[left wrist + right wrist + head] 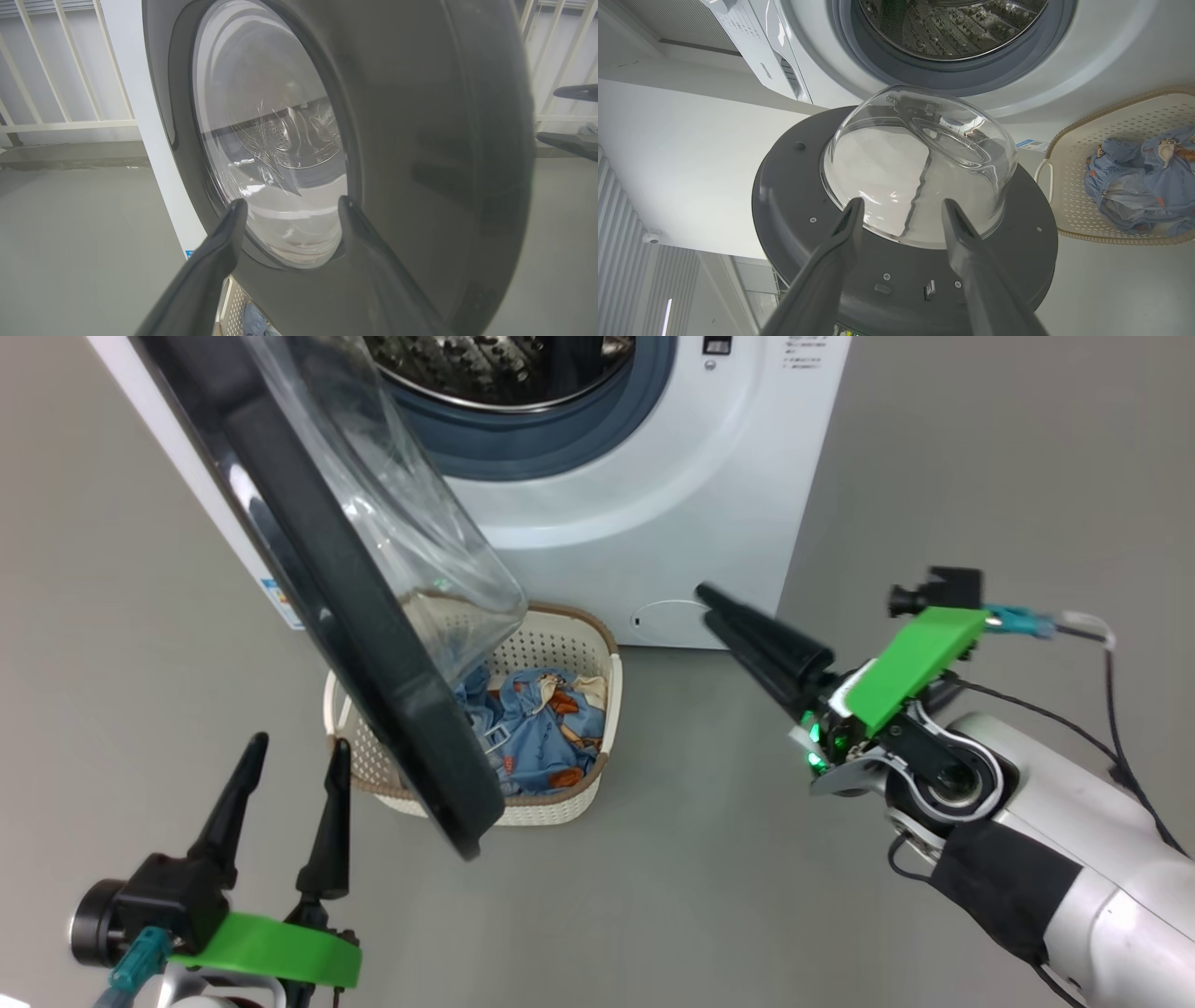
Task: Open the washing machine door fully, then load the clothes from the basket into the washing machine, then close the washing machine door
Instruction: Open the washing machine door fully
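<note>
The washing machine [653, 504] stands with its steel drum [504, 364] exposed. Its black door [373, 644] swings out toward me, the clear glass bowl [401, 504] facing the machine. Partly behind the door's lower edge, the cream basket [560, 644] sits on the floor holding the light-blue printed clothes [541, 728]. My left gripper [294, 751] is open and empty, just outside the door's outer face [420, 140]. My right gripper [707, 602] is open and empty to the right of the basket, pointing at the door's inner side [794, 196] and glass bowl [920, 163]. The basket [1073, 154] and clothes [1139, 186] lie to its left.
Grey floor [709, 859] spreads in front of the machine and around the basket. A round filter cap [667, 616] and a blue sticker [280, 602] sit low on the machine's front. A white railing [70, 123] runs behind the machine. My right gripper's fingers [574, 93] show beyond the door's edge.
</note>
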